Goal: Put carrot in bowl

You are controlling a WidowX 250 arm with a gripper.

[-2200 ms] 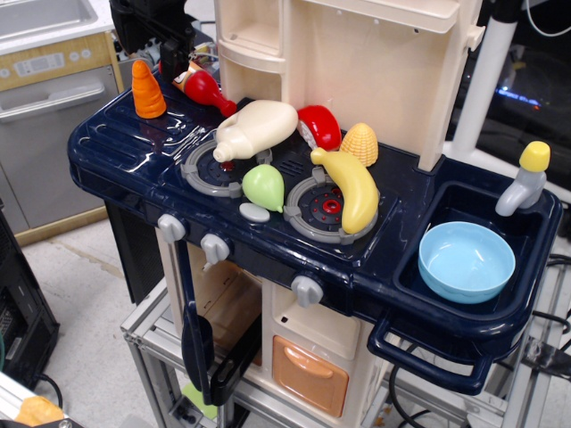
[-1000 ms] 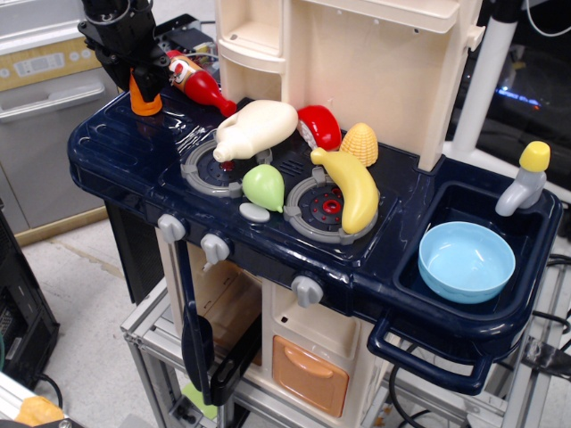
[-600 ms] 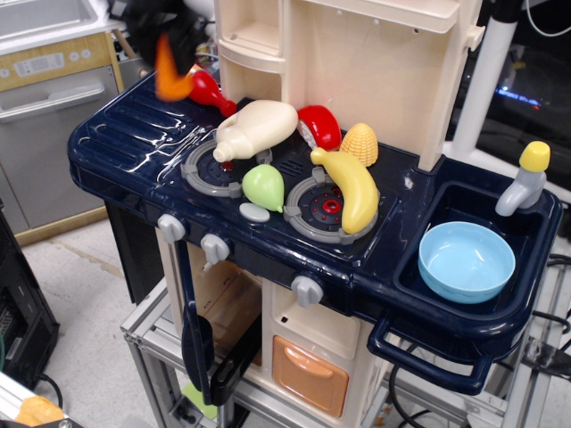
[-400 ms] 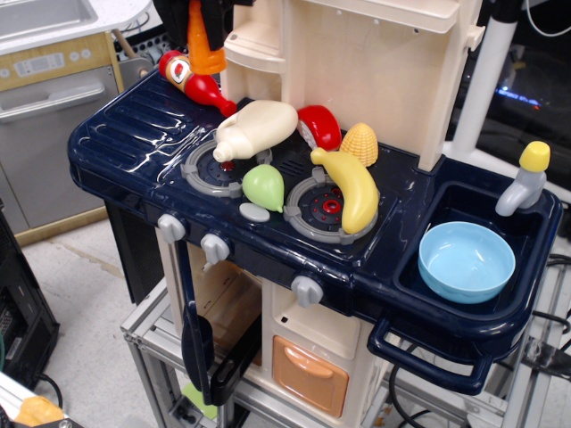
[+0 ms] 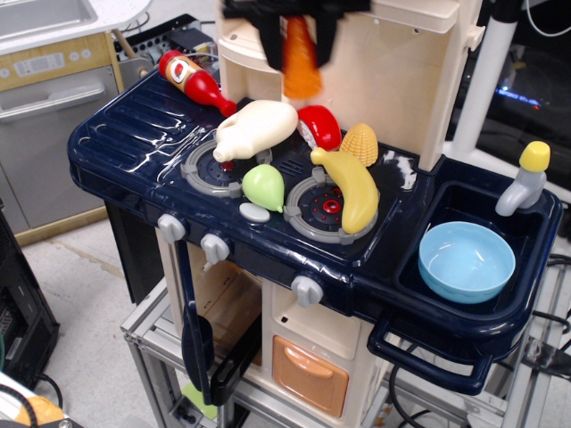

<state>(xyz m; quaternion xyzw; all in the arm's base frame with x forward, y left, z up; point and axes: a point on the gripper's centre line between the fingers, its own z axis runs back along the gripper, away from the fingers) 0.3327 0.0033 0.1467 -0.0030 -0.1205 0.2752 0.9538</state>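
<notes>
The orange carrot (image 5: 302,62) hangs in the air above the back of the toy stove, motion-blurred, wide end down. My gripper (image 5: 298,34) is at the top edge of the view, shut on the carrot's upper end; only its dark lower part shows. The light-blue bowl (image 5: 467,261) sits in the sink at the right, far from the gripper and lower.
On the dark blue stove top (image 5: 143,134) lie a red ketchup bottle (image 5: 193,80), a cream bottle (image 5: 254,128), a green pear (image 5: 264,187), a yellow banana (image 5: 351,188), yellow corn (image 5: 360,143) and a red item (image 5: 320,126). A beige cabinet wall (image 5: 384,71) rises behind. A faucet (image 5: 525,178) stands beside the sink.
My gripper closed on the carrot at the stove's back left corner, lifted it, and carried it to the right. It now hangs above the cream bottle and the red item.
</notes>
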